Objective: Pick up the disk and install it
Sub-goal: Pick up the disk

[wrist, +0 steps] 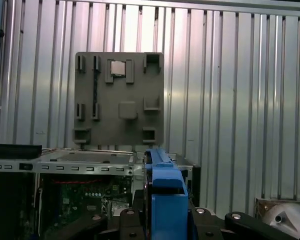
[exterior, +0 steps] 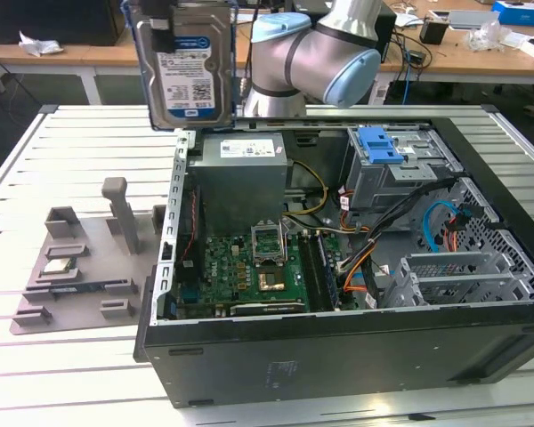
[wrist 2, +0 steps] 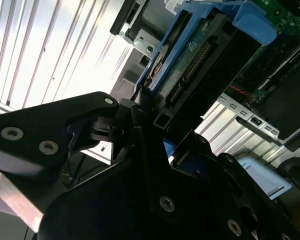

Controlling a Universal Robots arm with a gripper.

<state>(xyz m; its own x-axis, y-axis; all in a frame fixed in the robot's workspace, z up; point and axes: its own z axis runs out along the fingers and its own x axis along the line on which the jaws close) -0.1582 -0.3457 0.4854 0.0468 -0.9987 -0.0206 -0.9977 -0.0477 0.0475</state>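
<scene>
1. The disk [exterior: 185,67], a flat rectangular silver-metal hard drive with a white-and-blue label in a blue plastic carrier, hangs upright in the air at the top of the exterior view. It is clear of the pale slatted metal surface [exterior: 89,142].
2. In the second wrist view, the black hand [wrist 2: 145,117] is clenched on one short end of the disk, gripping the blue carrier.
3. We judge the step in hand to be the carry toward the open black metal computer case [exterior: 338,356]. The disk seems to hang about over the case wall on the exterior view's left.
4. Because the grip sits at one end, the disk's long body acts as a lever. We advise slow travel and no sharp wrist turns, so it cannot twist in the grip.
5. We advise enough height to pass over the case wall and the grey metal power supply box [exterior: 242,169].
6. Inside the case, a grey metal drive cage [exterior: 400,178] carries a blue plastic bracket [exterior: 379,145]. Orange and black cables [exterior: 374,253] lie just beside the cage and could snag the carrier.
7. A grey plastic fixture tray [exterior: 80,267] lies on the surface at the exterior view's left, well apart from the disk.
</scene>
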